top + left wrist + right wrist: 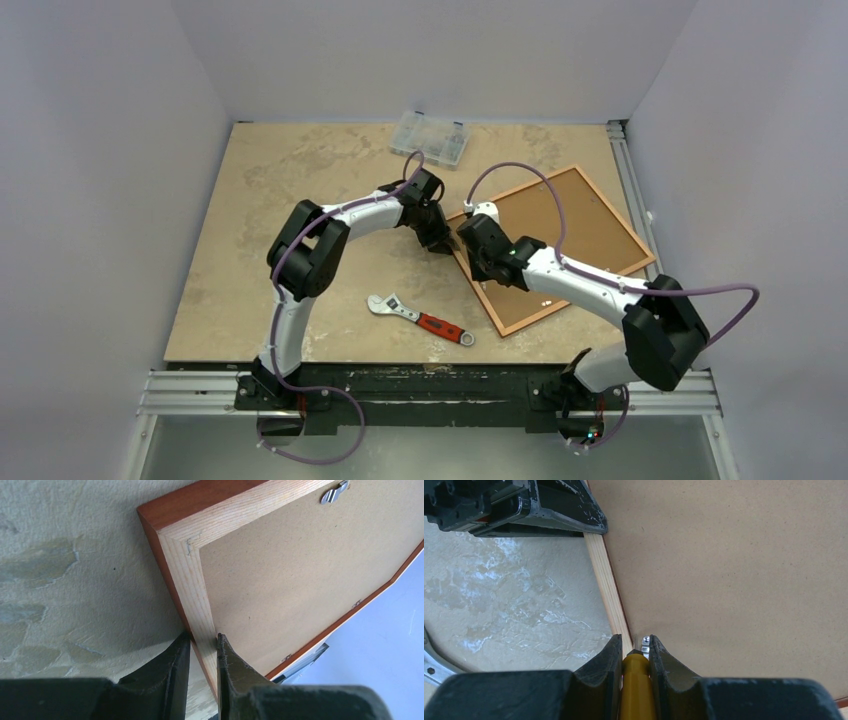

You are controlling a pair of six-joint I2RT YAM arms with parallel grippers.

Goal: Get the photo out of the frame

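Wood frame (187, 580) w/ matt fibrebd backing board (300, 570)

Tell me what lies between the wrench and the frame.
Nothing. Only a narrow strip of bare table separates the wrench from the near corner of the frame, as the top external view shows.

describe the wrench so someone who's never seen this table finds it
On the beige table, look toward the middle of the near edge. The wrench lies there, left of the big wooden frame's near corner. Only it is small, with silver head and red handle.
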